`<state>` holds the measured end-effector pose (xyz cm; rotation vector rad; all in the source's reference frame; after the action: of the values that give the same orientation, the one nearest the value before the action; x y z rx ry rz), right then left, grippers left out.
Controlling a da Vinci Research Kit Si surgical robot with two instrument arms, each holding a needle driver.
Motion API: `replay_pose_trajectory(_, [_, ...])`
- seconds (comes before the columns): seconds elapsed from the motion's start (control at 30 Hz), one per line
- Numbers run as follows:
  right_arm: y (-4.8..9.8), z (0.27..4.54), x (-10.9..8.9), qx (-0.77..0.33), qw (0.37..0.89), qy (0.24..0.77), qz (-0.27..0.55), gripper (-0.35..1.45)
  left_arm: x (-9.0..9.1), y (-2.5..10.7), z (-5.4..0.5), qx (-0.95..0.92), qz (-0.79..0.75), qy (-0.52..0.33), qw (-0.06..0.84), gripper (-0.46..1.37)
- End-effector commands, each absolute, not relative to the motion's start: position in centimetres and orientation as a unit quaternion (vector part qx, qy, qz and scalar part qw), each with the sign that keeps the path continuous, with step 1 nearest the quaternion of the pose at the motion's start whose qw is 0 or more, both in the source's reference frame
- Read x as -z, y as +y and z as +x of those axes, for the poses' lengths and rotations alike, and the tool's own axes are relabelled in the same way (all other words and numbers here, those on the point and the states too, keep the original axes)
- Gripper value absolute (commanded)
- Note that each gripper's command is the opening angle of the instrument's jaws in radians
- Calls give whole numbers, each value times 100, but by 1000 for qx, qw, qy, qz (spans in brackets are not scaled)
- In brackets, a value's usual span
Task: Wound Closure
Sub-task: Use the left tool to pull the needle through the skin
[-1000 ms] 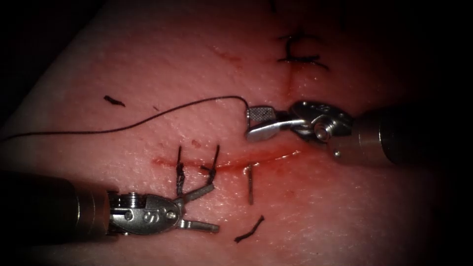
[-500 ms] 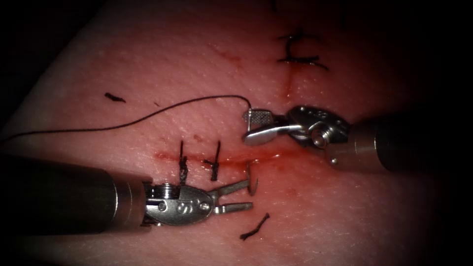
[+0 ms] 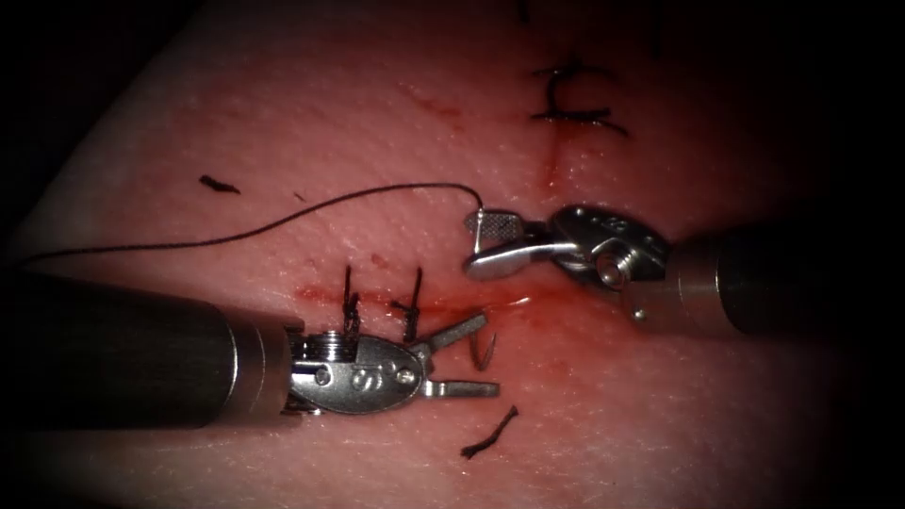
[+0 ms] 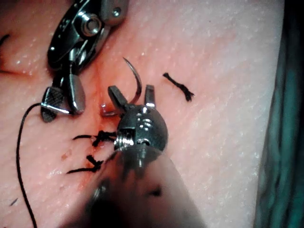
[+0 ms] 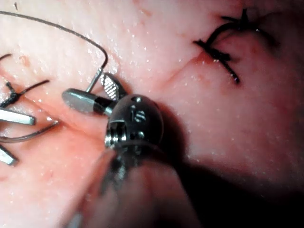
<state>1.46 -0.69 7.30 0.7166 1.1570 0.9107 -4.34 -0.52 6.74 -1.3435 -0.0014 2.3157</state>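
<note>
The curved needle [image 3: 485, 351] sits in the tissue [image 3: 660, 415] across the cut [image 3: 528, 302], just right of two tied stitches [image 3: 412, 306]. Its pointed end [image 4: 137, 80] stands out of the tissue between the open jaws of my left tool [image 3: 488, 353], which grip nothing. The needle's tail [image 5: 95, 80] rises beside the open jaws of my right tool [image 3: 471, 243], which also hold nothing. Dark thread [image 3: 283, 221] runs from the tail in an arc away to the left. Red fluid wets the cut.
A third tied stitch [image 3: 575, 108] lies away from the cut. Two cut ends of thread lie loose on the tissue: one to the left [image 3: 219, 186], one below the left tool's jaws [image 3: 490, 435]. The tissue's edge [image 4: 278, 114] lies beyond the needle.
My left tool has moved right, from below the two stitches to the needle's point, with its open jaws now on either side of it. The right tool shifted slightly left.
</note>
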Motion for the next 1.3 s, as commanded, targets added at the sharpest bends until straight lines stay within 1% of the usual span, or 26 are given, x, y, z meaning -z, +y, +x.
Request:
replay_pose_trajectory(0.03, [-70, 145, -729, -405, 683, 516, 320, 105, -675, -52, -436, -841, -490, -2, 229, 17])
replay_pose_trajectory(0.1, [-70, 144, -729, -405, 683, 516, 321, 105, -675, -52, -438, -840, -492, -5, 228, 9])
replay_pose_trajectory(0.2, [-71, 142, -728, -404, 683, 516, 321, 104, -675, -51, -441, -831, -507, -25, 227, -31])
replay_pose_trajectory(0.23, [-71, 141, -728, -404, 683, 516, 322, 104, -675, -51, -441, -827, -511, -35, 231, -35])
replay_pose_trajectory(0.43, [-73, 139, -726, -403, 683, 516, 323, 105, -674, -47, -442, -800, -541, -99, 238, -35])
replay_pose_trajectory(0.67, [-72, 137, -716, -396, 686, 520, 320, 105, -657, -37, -441, -763, -553, -189, 276, -35])
replay_pose_trajectory(0.8, [-71, 132, -708, -373, 697, 530, 306, 110, -642, -31, -439, -743, -554, -233, 294, -35])
replay_pose_trajectory(0.83, [-70, 128, -703, -350, 708, 540, 291, 114, -635, -27, -437, -733, -556, -250, 301, -35])
replay_pose_trajectory(1.03, [-65, 117, -685, -317, 721, 554, 270, 117, -615, -17, -429, -712, -562, -287, 308, -35])
replay_pose_trajectory(1.3, [-62, 117, -661, -279, 735, 568, 243, 116, -587, 1, -415, -680, -572, -325, 323, -35])
